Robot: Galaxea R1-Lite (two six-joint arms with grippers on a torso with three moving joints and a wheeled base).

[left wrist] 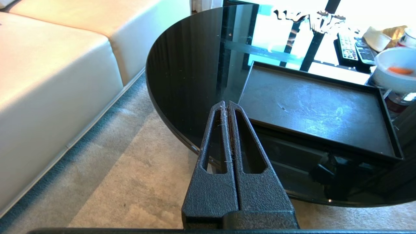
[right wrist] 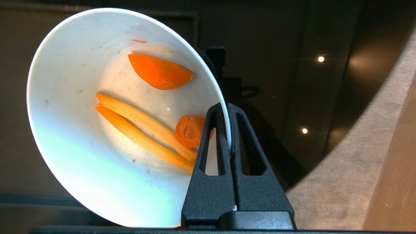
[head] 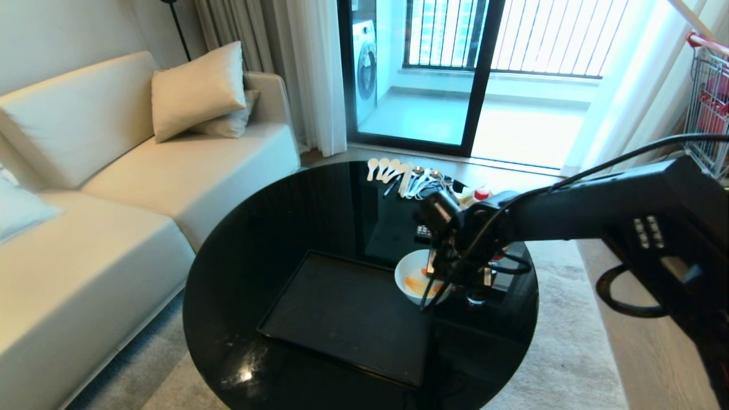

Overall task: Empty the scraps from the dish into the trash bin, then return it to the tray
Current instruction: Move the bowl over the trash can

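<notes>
Bowl (right wrist: 81, 156) with scraps (right wrist: 152, 107) pinched by its rim in the right gripper (right wrist: 227, 130).

The bowl hangs at the tray's (head: 342, 319) right far corner, over the round black table (head: 256, 228); two yellow strips and two orange chunks lie inside. The right gripper's fingers are closed tight on the rim, one inside and one outside the wall. The left gripper (left wrist: 226, 105) is parked off the table's near edge, above the carpet (left wrist: 130, 182), its fingers pressed together and holding nothing. Remotes (left wrist: 356, 48) and spoons (head: 393, 171) lie on the table's far side, beyond the tray.
</notes>
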